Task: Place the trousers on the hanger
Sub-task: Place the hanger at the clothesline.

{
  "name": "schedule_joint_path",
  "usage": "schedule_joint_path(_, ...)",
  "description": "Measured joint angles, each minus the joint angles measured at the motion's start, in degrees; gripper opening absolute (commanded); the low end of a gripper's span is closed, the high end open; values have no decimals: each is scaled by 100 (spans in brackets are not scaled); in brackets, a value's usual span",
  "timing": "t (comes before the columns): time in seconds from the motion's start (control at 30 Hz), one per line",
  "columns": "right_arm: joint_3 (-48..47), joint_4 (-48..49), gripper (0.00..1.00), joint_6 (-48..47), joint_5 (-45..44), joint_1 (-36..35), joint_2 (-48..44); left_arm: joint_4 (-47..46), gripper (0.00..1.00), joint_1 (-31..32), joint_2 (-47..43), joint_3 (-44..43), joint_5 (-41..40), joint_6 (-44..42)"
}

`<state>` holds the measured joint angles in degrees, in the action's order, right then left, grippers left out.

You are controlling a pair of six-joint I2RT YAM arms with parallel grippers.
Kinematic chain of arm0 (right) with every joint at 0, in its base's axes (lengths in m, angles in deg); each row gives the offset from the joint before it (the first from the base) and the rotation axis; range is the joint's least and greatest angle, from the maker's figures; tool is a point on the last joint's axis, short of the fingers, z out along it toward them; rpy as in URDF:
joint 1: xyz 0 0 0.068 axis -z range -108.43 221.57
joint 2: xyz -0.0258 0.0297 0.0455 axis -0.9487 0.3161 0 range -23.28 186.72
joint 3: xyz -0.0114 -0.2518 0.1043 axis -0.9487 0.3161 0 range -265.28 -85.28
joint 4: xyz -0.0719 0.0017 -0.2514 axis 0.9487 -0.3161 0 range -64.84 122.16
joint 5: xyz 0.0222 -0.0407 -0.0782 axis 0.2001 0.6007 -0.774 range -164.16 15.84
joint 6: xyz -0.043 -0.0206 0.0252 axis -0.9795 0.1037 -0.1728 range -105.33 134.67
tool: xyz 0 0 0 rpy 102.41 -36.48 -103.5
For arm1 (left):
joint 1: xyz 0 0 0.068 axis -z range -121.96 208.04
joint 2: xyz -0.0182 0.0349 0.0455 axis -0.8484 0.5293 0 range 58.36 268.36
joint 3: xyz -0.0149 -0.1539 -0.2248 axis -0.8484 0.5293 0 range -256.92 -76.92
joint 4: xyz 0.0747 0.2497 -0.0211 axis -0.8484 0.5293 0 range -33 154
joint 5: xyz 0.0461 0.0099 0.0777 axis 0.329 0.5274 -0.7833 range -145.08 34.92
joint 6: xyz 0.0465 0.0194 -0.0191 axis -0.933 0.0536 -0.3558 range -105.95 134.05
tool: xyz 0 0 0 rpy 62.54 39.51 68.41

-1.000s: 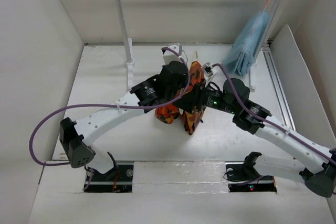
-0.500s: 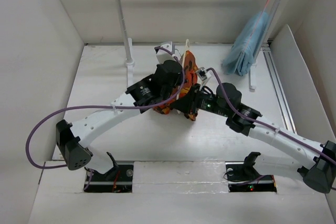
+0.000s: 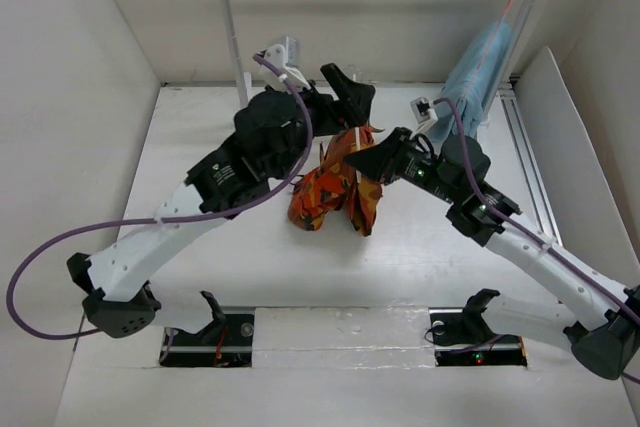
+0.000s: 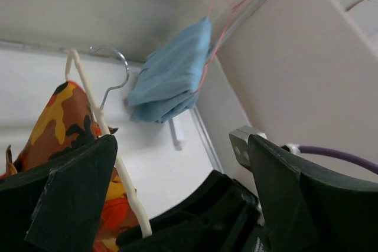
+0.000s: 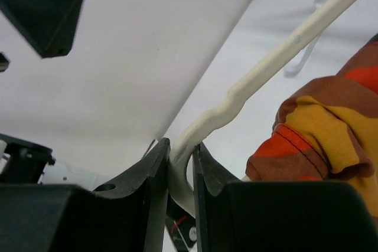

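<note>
The long cloth trousers in orange, red, brown and black camouflage print (image 3: 335, 187) hang draped over the thin cream-coloured triangular hanger (image 4: 97, 113). They are bunched in folds above the middle of the white table (image 3: 190, 157). I cannot tell whether the lowest fold touches it.

My right jaws are closed on the hanger, its cream rod pinched between my two black fingers (image 5: 147, 199) near a bend. My left jaws stand wide open. The hanger's sloping arm runs between them, close by one finger, and they grip nothing.

I judge the cloth soft, limp and light. It is likely to slide along the smooth rod if the hanger tips. The hanger is stiff but thin, and may twist in a single pinch. I would take hold of the rod itself, best close under the slim metal hook (image 4: 126, 66), never the cloth.

The overhead view shows the whole bundle between my arms, yet almost hides the hanger. Only my left wrist view shows the hook standing free, and beyond it the plain light blue garment (image 4: 171, 81) on a thin pinkish-red hanger (image 4: 233, 7). Only my right wrist view proves the pinch.
</note>
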<state>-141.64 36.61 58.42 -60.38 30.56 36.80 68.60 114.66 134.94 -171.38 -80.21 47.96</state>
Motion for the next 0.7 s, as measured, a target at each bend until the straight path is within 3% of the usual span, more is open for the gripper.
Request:
schedule_joint_path(0.33, -925, -308, 0, -28, 442, 796, 341, -151, 89, -61, -866, -240, -20, -205)
schedule_joint_path(0.7, -1757, -83, 0, -157, 793, 1648, 520, -20, 89, -273, -1303, 459, -238, -199)
